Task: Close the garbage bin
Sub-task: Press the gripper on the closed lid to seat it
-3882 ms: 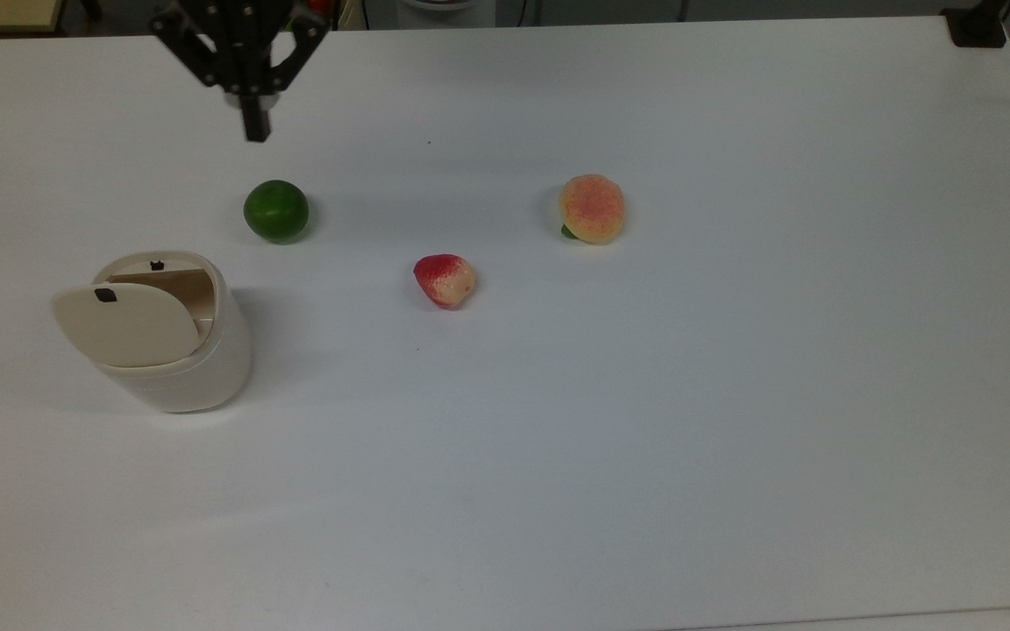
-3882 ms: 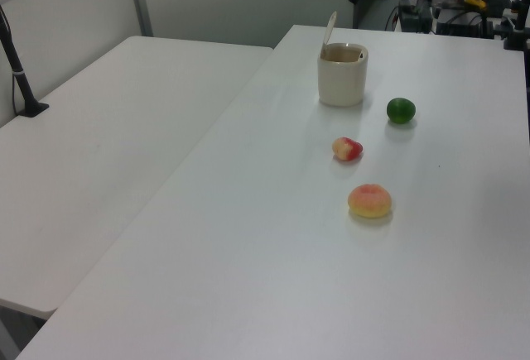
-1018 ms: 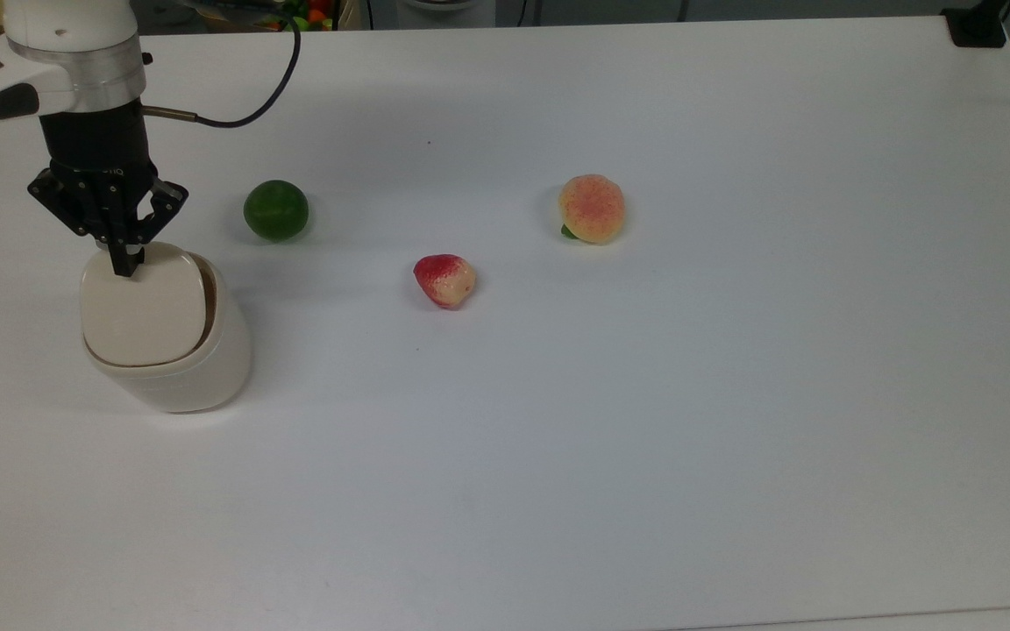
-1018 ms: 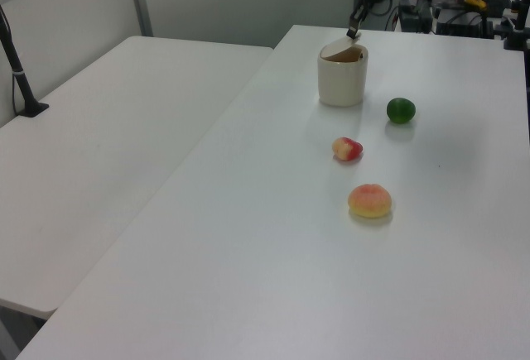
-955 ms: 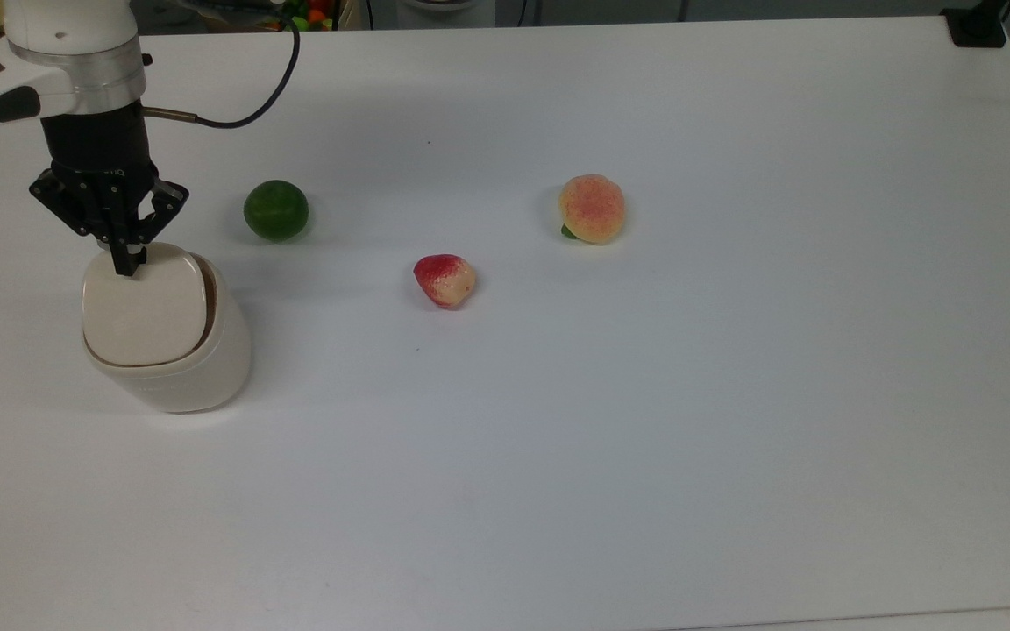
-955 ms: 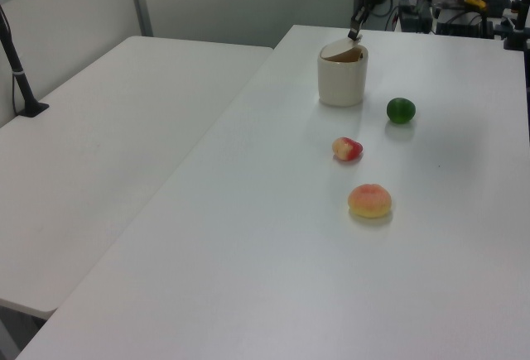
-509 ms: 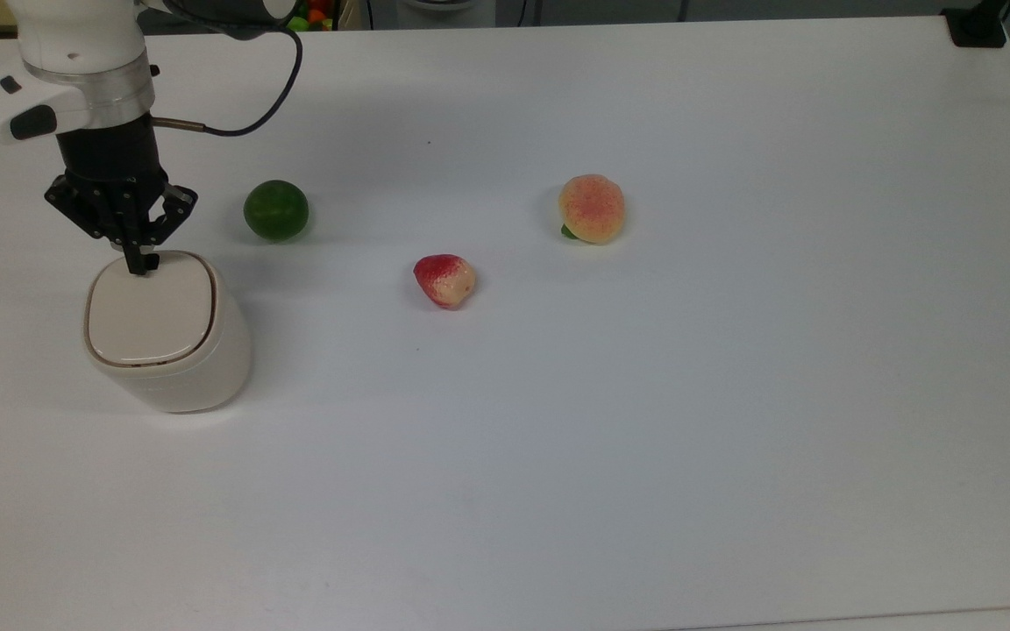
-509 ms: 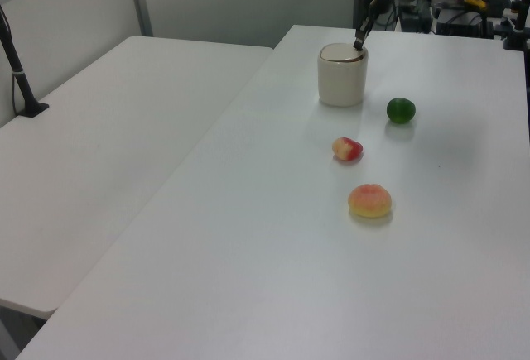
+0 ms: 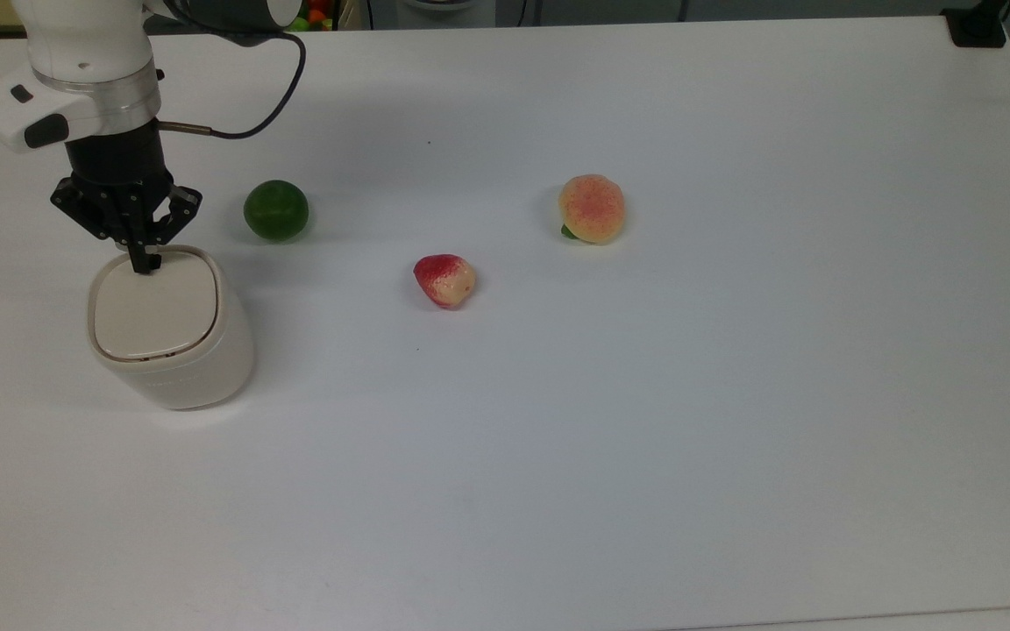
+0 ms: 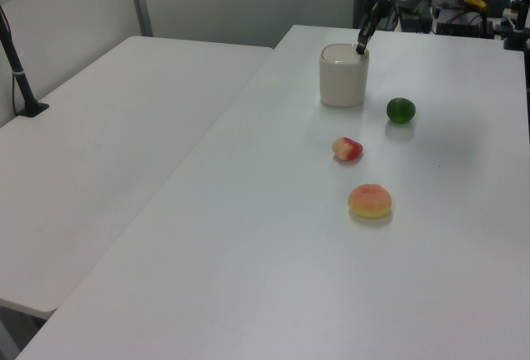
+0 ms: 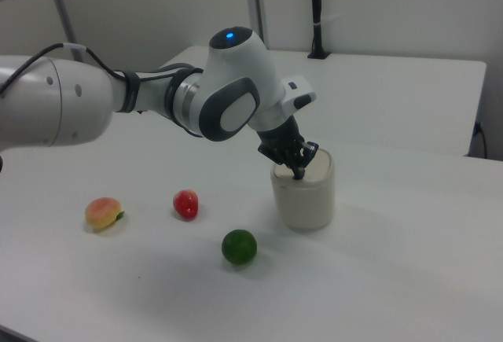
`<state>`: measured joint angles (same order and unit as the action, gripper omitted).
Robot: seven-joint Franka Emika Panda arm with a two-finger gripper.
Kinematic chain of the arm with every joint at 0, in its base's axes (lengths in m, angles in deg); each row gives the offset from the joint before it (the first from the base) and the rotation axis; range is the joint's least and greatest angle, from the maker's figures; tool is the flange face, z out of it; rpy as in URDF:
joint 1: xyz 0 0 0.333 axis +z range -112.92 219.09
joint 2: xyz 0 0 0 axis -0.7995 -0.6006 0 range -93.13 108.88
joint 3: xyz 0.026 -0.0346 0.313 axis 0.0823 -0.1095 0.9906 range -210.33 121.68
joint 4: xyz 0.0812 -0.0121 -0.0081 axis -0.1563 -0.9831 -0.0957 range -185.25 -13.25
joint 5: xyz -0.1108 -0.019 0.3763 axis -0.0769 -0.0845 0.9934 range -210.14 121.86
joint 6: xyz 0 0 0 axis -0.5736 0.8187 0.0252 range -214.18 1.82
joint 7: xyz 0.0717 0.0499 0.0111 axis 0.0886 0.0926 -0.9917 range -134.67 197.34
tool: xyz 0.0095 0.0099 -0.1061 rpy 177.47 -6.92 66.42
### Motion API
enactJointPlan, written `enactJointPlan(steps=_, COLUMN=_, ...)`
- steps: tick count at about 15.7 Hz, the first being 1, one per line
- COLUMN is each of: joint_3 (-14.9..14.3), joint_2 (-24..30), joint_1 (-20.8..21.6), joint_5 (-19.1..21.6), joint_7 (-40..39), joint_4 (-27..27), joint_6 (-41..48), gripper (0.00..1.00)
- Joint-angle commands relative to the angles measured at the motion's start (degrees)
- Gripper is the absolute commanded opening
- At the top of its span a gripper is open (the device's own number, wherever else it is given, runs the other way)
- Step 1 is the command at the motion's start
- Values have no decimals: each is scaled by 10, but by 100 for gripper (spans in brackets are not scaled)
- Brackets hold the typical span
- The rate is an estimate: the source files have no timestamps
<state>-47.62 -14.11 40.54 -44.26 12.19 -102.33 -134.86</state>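
Observation:
The garbage bin [image 9: 174, 350] [image 10: 343, 79] [image 11: 305, 198] is a cream-white rounded pot at the top view's left, with its beige lid lying flat inside the rim. My gripper [image 9: 143, 263] [image 10: 360, 48] [image 11: 298, 174] points down with its fingers shut together, the tip resting on the lid's far edge in the top view. Nothing is held between the fingers.
A green round fruit [image 9: 275, 210] [image 10: 401, 110] [image 11: 239, 246] lies just right of the gripper in the top view. A red strawberry [image 9: 444, 280] [image 11: 186, 204] and a peach [image 9: 592, 209] [image 11: 103, 213] sit further right on the white table [image 9: 645, 438]. A second table [image 10: 108, 136] adjoins in the left view.
The lid, tilted up 3.9 s ago, has been pushed down flat into the bin's rim. The gripper came from the table's far side onto the lid and shifted slightly right.

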Motion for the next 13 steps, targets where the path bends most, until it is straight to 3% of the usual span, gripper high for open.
enactJointPlan(steps=1, joint_3=-6, joint_2=5, joint_1=4, joint_5=-8, joint_7=-14, joint_4=-22, joint_6=5, gripper=0)
enactJointPlan(steps=9, joint_3=-6, joint_2=35, joint_1=4, joint_5=5, joint_7=-5, joint_4=-8, joint_6=16, gripper=1)
enactJointPlan(steps=11, joint_3=-4, joint_2=54, joint_1=5, joint_5=13, joint_7=0, joint_4=-6, joint_6=51, gripper=7)
enactJointPlan(steps=13, joint_3=-1, joint_2=76, joint_1=5, joint_5=27, joint_7=5, joint_4=1, joint_6=88, gripper=26)
